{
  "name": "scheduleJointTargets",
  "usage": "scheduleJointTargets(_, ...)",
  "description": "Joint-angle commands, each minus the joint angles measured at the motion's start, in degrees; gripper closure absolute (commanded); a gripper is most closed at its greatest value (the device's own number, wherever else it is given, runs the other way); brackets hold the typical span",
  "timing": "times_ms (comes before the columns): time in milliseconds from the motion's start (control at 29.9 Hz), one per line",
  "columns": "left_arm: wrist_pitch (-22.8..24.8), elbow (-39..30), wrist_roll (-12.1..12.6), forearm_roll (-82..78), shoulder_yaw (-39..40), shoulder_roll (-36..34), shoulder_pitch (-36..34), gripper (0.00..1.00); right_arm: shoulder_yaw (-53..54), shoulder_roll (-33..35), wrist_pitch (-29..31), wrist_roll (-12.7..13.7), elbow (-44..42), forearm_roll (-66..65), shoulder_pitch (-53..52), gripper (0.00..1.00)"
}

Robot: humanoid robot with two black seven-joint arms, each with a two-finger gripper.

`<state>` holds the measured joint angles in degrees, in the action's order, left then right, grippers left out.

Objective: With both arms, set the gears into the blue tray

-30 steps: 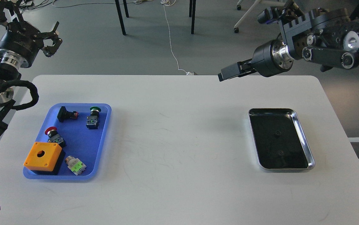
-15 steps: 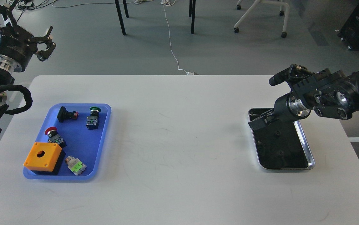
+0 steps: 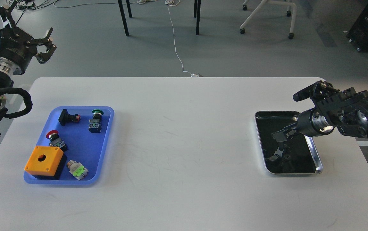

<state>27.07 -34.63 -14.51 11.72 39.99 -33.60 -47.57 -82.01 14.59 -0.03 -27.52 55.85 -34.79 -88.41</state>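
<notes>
- The right gripper (image 3: 278, 136) hangs low over the silver tray (image 3: 312, 147), pointing down and left into it; its dark fingers merge with the mirror-black bottom, so I cannot tell whether they are apart or together, and nothing shows between them
- The gears sit in that tray – one (image 3: 288, 157) is faintly visible just below the fingertips, black on black; a second may be hidden under the gripper
- Judging by looks, they are tiny, flat, rigid and light; hard plastic or metal, not fragile, but thin enough to slide on the glossy bottom instead of lifting
- Best hold is probably across the toothed rim, fingers straddling the disc and pressing down first – the teeth give some bite, the centre hole is too small to use
- The left gripper (image 3: 43, 43) hangs off the table's far left corner, fingers spread, holding nothing
- The blue tray (image 3: 107, 128) lies well apart at the left, already crowded with push-button switches (image 3: 95, 121) and an orange box (image 3: 44, 160); bare floor remains in its middle
</notes>
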Motion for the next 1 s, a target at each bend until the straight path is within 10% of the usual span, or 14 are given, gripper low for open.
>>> scheduleJointTargets(0, 0.1, 0.0, 0.1, 0.0, 0.0, -0.1, 0.0, 0.01, 0.3, 0.0, -0.1, 0.0, -0.9, 0.2, 1.7, 0.30)
scheduleJointTargets(969, 0.1, 0.3, 0.1, -0.1, 0.1, -0.1, 0.0, 0.01, 2.6, 0.3, -0.1, 2.6, -5.4, 1.9, 6.0, 0.46)
